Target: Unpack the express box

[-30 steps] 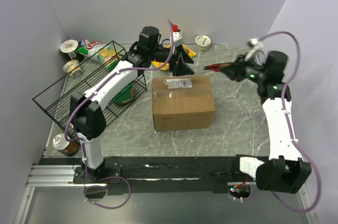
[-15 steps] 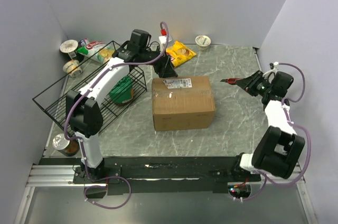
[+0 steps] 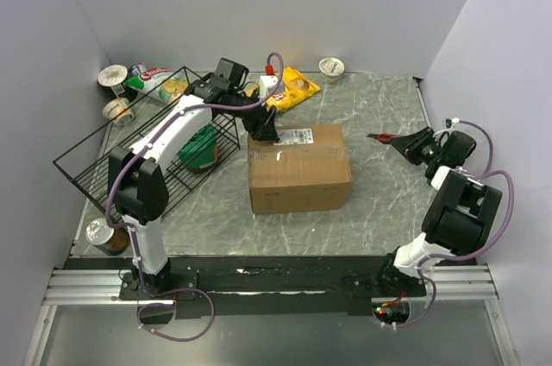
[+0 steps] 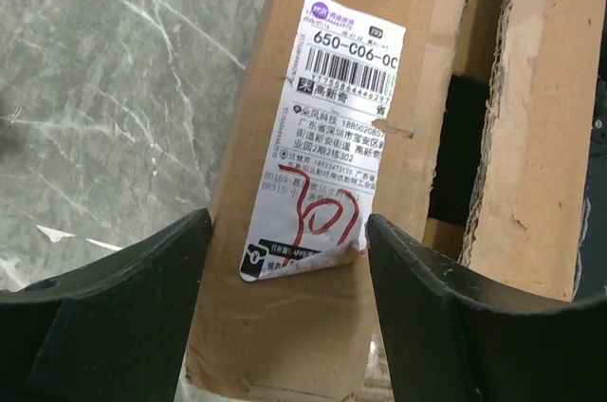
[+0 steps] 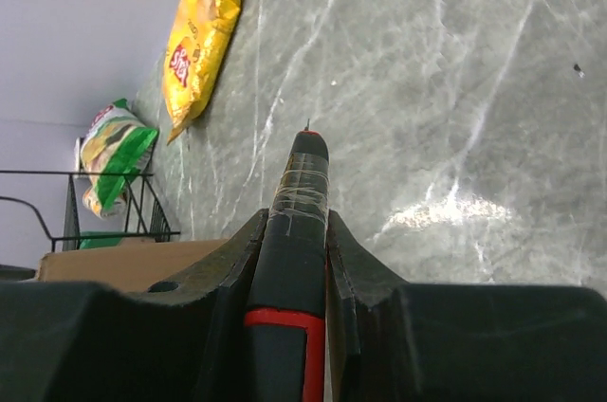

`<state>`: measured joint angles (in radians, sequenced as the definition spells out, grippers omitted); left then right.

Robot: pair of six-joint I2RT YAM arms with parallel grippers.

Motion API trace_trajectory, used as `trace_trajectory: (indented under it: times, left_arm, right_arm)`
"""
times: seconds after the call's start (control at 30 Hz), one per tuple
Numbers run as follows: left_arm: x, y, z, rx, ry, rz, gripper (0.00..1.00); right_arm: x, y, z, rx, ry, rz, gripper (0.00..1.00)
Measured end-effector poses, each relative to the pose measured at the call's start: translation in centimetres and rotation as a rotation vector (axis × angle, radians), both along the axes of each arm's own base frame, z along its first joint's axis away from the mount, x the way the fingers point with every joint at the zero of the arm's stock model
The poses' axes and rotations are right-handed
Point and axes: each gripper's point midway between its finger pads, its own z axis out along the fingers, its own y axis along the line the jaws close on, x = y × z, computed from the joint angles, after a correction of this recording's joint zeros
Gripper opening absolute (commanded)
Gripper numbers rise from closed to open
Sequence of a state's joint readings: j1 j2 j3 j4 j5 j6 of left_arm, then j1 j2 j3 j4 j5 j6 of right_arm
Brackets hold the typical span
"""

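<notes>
Box sits in the middle of the scene, between the basket on the left and the folded right arm. From above we read its top as flat, flaps down. Left gripper hangs over the box's far-left corner, fingers spread wide to either side of the label, gripping nothing. In the left wrist view a dark gap shows between two flap edges right of the label, so we judge the seam parted there at least; how far it runs we cannot tell. Right gripper is out at the right edge, well apart from the box, clamped on a cutter with a red band. We put the task early: seam opened in part, flaps not yet lifted, contents unseen, nothing being drawn out.
</notes>
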<state>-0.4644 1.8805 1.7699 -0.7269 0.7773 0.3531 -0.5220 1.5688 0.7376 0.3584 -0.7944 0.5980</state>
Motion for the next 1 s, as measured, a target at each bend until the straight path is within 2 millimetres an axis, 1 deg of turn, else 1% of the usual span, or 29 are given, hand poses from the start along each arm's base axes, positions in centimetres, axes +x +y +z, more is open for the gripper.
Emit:
trace_trajectory:
  times: [0.13,0.27,0.33,0.37,0.43,0.47,0.57,0.63,0.67,0.77,0.87,1.0]
  left_arm:
    - [0.0,0.2,-0.1,0.015,-0.001,0.003,0.72]
    - [0.0,0.3,-0.1,0.019,-0.002,0.004,0.72]
    - [0.0,0.3,-0.1,0.019,-0.001,0.004,0.72]
    - [0.0,0.3,-0.1,0.019,-0.001,0.004,0.72]
    - [0.1,0.4,-0.1,0.018,-0.001,0.007,0.72]
    - [0.2,0.5,-0.1,0.017,0.000,0.009,0.72]
    - [0.5,0.5,-0.3,0.008,0.011,0.007,0.71]
    - [0.6,0.7,-0.5,0.004,0.022,0.008,0.71]
    - [0.7,0.7,-0.6,0.002,0.027,0.008,0.71]
    - [0.7,0.9,-0.7,-0.007,0.038,0.004,0.71]
    - [0.6,0.9,-0.5,-0.023,0.045,-0.005,0.71]
    - [0.4,0.8,-0.3,-0.035,0.049,-0.016,0.71]
  right_arm:
    - [-0.3,-0.2,-1.3,0.000,0.025,-0.022,0.17]
    - [-0.7,-1.1,-2.7,-0.037,0.069,-0.061,0.27]
    - [-1.2,-1.6,-3.7,-0.070,0.108,-0.083,0.33]
    - [-1.5,-1.9,-4.3,-0.083,0.130,-0.093,0.39]
    - [-1.9,-2.4,-4.7,-0.093,0.152,-0.107,0.47]
    - [-2.1,-2.7,-5.1,-0.103,0.170,-0.120,0.55]
    - [-3.3,-3.5,-6.3,-0.113,0.228,-0.151,0.64]
    - [-4.2,-3.7,-6.7,-0.106,0.262,-0.162,0.67]
    - [-4.6,-3.8,-6.8,-0.103,0.276,-0.166,0.77]
    - [-6.3,-3.9,-6.4,-0.082,0.315,-0.177,0.84]
    - [-8.1,-4.1,-5.3,-0.068,0.339,-0.193,0.87]
    - [-11.6,-4.2,-3.7,-0.078,0.377,-0.218,0.88]
